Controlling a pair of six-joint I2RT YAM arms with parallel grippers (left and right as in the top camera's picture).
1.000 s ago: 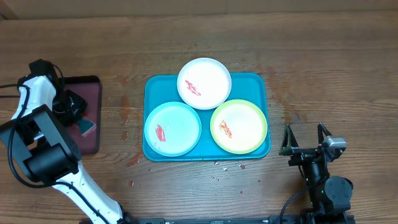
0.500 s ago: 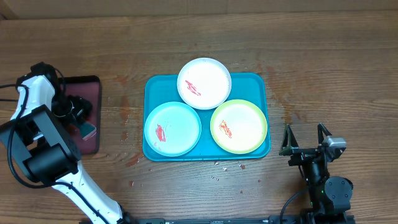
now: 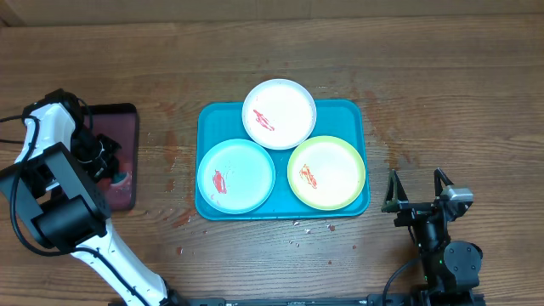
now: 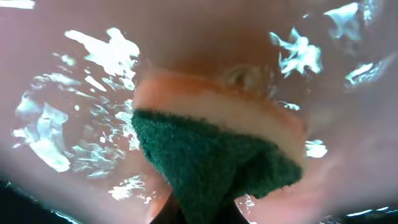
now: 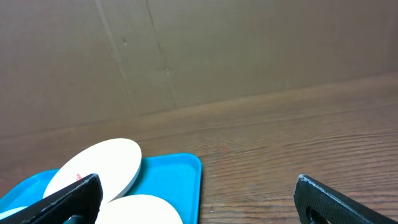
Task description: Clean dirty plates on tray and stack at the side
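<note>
Left gripper [image 3: 106, 161] is low over the wet maroon tray [image 3: 119, 119], apparently pinching the green-faced sponge [image 4: 217, 149]; my fingers are mostly hidden. Right gripper [image 3: 416, 183] is spread wide, empty. White plate [image 3: 279, 113], pale blue plate [image 3: 236, 176] and yellow-green plate [image 3: 326, 172] lie smeared on the teal tray [image 3: 208, 119].

Tray [image 3: 221, 123] common to overhead, right wrist

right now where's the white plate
In the overhead view the white plate sits at the far middle of the teal tray, overhanging its rim, behind the pale blue plate on the left and the yellow-green plate on the right.
</note>
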